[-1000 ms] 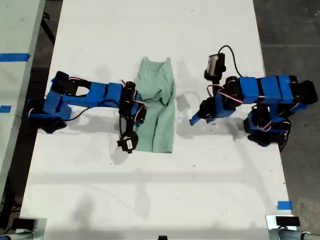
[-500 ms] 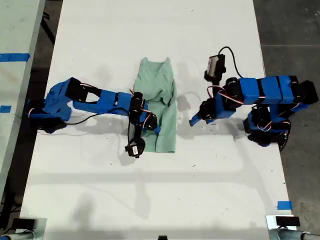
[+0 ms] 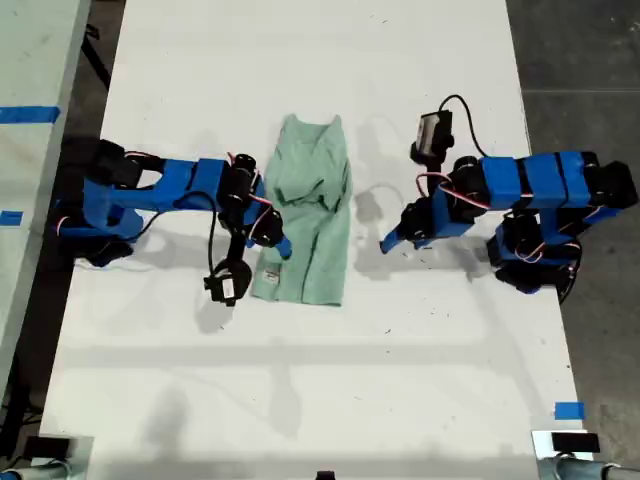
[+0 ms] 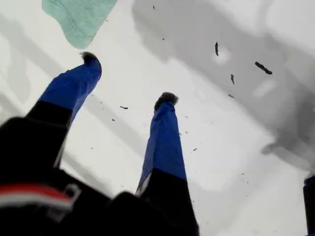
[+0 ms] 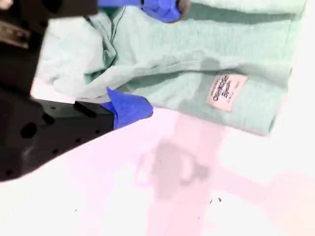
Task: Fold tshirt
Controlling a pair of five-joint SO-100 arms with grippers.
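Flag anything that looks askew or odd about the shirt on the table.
The tshirt is folded into a narrow strip, but the fold is untidy: cloth is bunched and creased near its middle instead of lying flat, and a white care label shows on the outside near the hem. Nothing looks torn or spilled.

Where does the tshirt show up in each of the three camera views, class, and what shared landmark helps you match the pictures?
Exterior view: the tshirt lies folded lengthways at the middle of the white table, between the two arms.
First wrist view: only a pale green corner shows, beyond my first gripper, which does not touch it.
Second wrist view: it fills the upper part, at my second gripper.
Shared landmark: the white table.
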